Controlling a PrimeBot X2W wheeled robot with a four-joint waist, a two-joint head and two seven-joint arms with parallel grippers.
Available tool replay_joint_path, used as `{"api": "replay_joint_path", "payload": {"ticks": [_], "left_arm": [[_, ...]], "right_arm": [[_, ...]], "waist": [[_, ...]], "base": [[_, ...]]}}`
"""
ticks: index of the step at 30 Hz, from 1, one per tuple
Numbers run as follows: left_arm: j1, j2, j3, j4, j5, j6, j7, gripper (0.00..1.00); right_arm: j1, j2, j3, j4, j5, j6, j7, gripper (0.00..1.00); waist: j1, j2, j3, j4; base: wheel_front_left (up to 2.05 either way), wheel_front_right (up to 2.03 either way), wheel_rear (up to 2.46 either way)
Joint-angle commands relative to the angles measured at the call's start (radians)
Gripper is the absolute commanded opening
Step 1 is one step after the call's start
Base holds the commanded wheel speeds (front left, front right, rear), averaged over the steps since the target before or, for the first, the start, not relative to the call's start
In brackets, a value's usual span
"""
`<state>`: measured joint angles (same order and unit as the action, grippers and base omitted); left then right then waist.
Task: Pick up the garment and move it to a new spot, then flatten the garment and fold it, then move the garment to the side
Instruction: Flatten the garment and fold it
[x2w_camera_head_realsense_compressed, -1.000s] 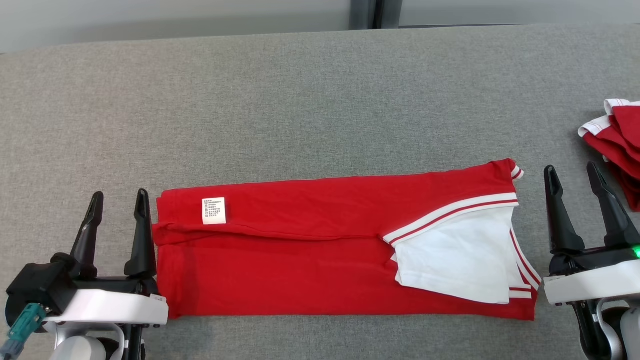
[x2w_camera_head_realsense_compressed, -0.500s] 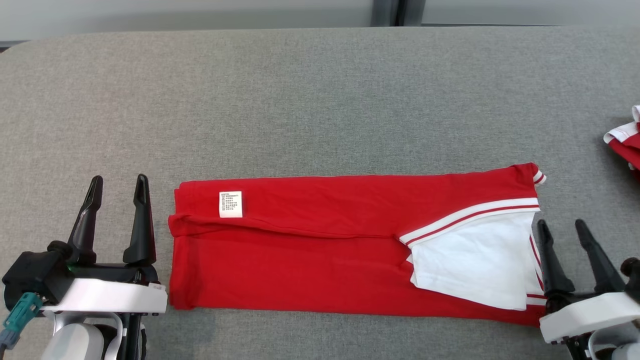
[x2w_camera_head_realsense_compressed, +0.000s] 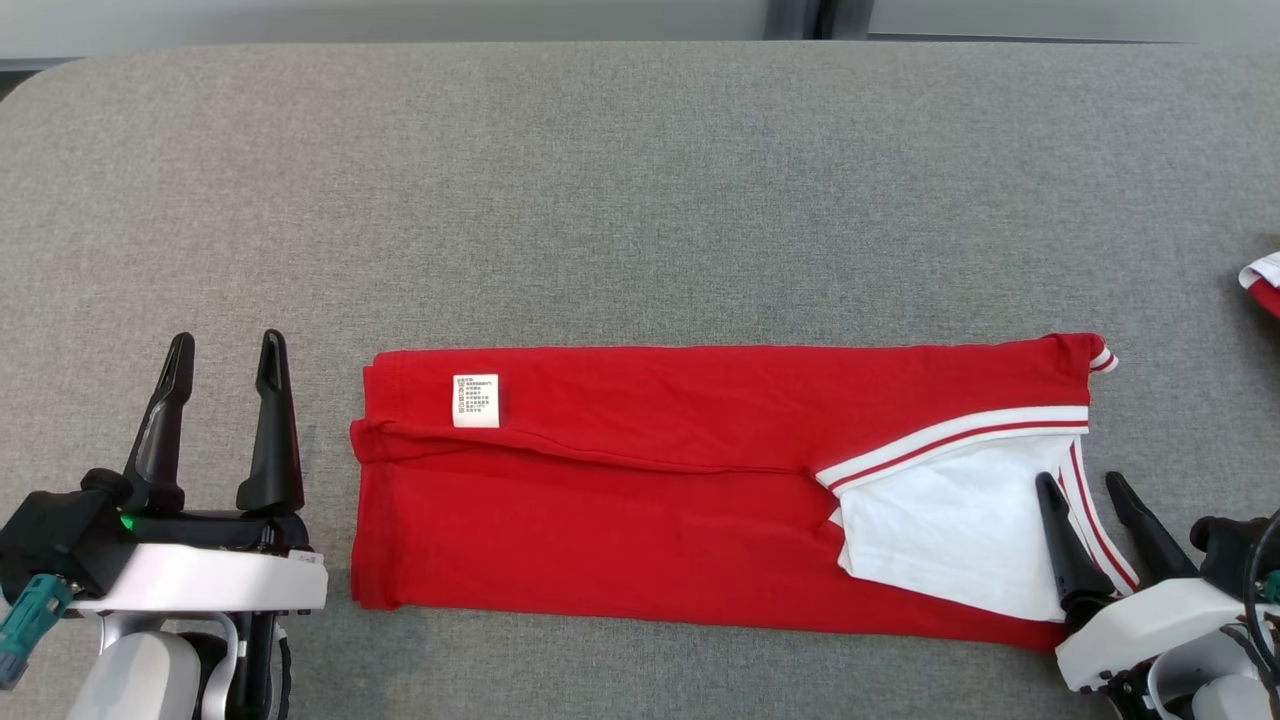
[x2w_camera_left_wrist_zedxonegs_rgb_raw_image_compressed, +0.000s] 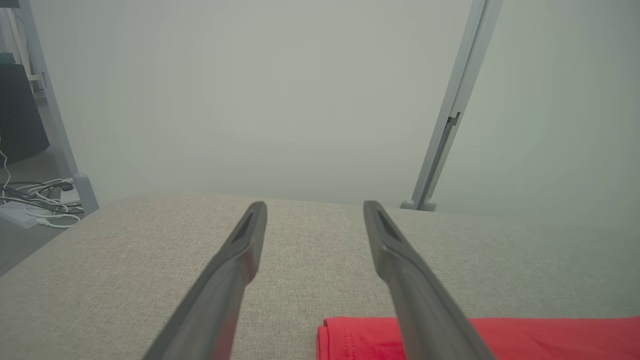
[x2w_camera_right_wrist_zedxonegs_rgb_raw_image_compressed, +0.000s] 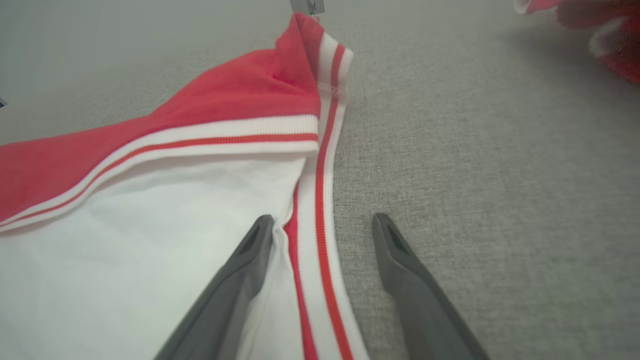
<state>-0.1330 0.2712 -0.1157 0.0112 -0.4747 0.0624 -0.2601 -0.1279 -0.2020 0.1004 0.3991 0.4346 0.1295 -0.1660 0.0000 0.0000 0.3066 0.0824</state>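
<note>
Fingers stand spread on both grippers: the left gripper (x2w_camera_head_realsense_compressed: 228, 342) empty at 9 o'clock of the flat, folded garment (x2w_camera_head_realsense_compressed: 620, 500), the right gripper (x2w_camera_head_realsense_compressed: 1080, 482) at its 3 o'clock. The right wrist view shows them straddling the striped hem (x2w_camera_right_wrist_zedxonegs_rgb_raw_image_compressed: 320, 210). The left wrist view adds a pale wall (x2w_camera_left_wrist_zedxonegs_rgb_raw_image_compressed: 250, 90), a post (x2w_camera_left_wrist_zedxonegs_rgb_raw_image_compressed: 450, 115) and floor cables (x2w_camera_left_wrist_zedxonegs_rgb_raw_image_compressed: 35, 197). The left forearm sits high and the right low over the grey padded surface (x2w_camera_head_realsense_compressed: 640, 180), pointing to 12 o'clock.

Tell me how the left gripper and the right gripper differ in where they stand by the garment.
The left gripper stands beside the garment, over bare grey surface; the right gripper straddles its striped edge. The left gripper points nearly straight up the head view; the right gripper leans left. Both are open, holding nothing.
</note>
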Motion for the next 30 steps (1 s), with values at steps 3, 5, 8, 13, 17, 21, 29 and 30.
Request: {"api": "replay_joint_path", "payload": {"ticks": [3,5,8,13,17,21,29,30], "left_arm": [[-0.021,-0.008,0.014,0.001,0.015,-0.009,-0.003,1.0],[-0.022,-0.012,0.019,0.002,0.02,-0.013,-0.003,1.0],[-0.024,-0.017,0.026,0.005,0.03,-0.019,-0.003,1.0],[-0.023,-0.022,0.038,0.008,0.036,-0.026,-0.003,1.0],[-0.022,-0.026,0.049,0.006,0.044,-0.029,-0.003,1.0],[-0.016,-0.028,0.055,0.007,0.049,-0.032,-0.003,1.0],[-0.024,-0.019,0.062,0.007,0.052,-0.028,-0.003,1.0],[-0.024,-0.016,0.063,0.008,0.053,-0.027,-0.003,1.0]], "right_arm": [[-0.006,-0.007,0.051,0.053,0.035,0.003,0.03,0.37],[-0.008,-0.014,0.072,0.068,0.052,0.002,0.04,0.0],[-0.016,-0.033,0.1,0.081,0.078,0.001,0.042,0.0],[-0.03,-0.064,0.132,0.074,0.113,0.001,0.023,0.0],[-0.043,-0.11,0.096,0.067,0.132,-0.004,-0.001,0.0],[-0.039,-0.15,0.043,0.054,0.141,-0.003,-0.019,0.0],[-0.047,-0.195,-0.022,-0.013,0.127,0.0,0.0,0.0],[-0.055,-0.19,-0.024,-0.056,0.122,0.001,0.015,0.0]], "waist": [[0.0,0.0,0.003,0.001],[0.0,0.0,0.005,0.0],[0.0,0.0,0.008,-0.003],[0.0,0.0,0.011,-0.01],[0.0,0.0,0.013,-0.018],[0.0,0.0,0.014,-0.027],[0.0,0.0,0.016,-0.039],[0.0,0.0,0.011,-0.042]], "base": [[0.0,0.0,0.0],[0.0,0.0,0.0],[0.0,0.0,0.0],[0.0,0.0,0.0],[0.0,0.0,0.0],[0.0,0.0,0.0],[0.0,0.0,0.0],[0.0,0.0,0.0]]}}
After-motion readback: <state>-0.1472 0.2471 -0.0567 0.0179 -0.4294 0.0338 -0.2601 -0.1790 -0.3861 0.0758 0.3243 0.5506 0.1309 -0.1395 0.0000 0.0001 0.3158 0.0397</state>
